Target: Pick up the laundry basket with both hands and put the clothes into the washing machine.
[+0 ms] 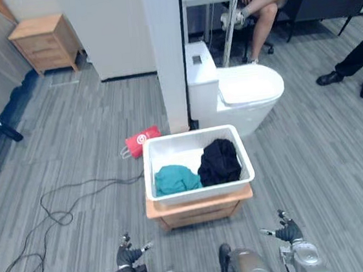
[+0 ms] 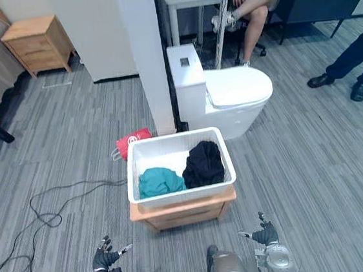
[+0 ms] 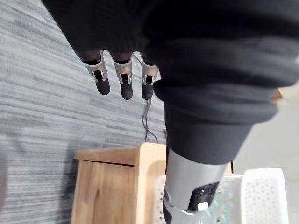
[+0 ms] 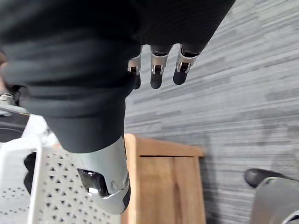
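**White basket (image 1: 176, 151) on wooden bench (image 1: 199, 211), hands empty**

Teal cloth (image 1: 175, 179) and black cloth (image 1: 220, 162) lie side by side in the basket (teal on the robot's left). The left hand (image 1: 127, 253) and right hand (image 1: 286, 231) hang low in front of the bench, one to each side, apart from the basket. Their fingers are straight and hold nothing. A toilet (image 1: 248, 87) stands just behind.
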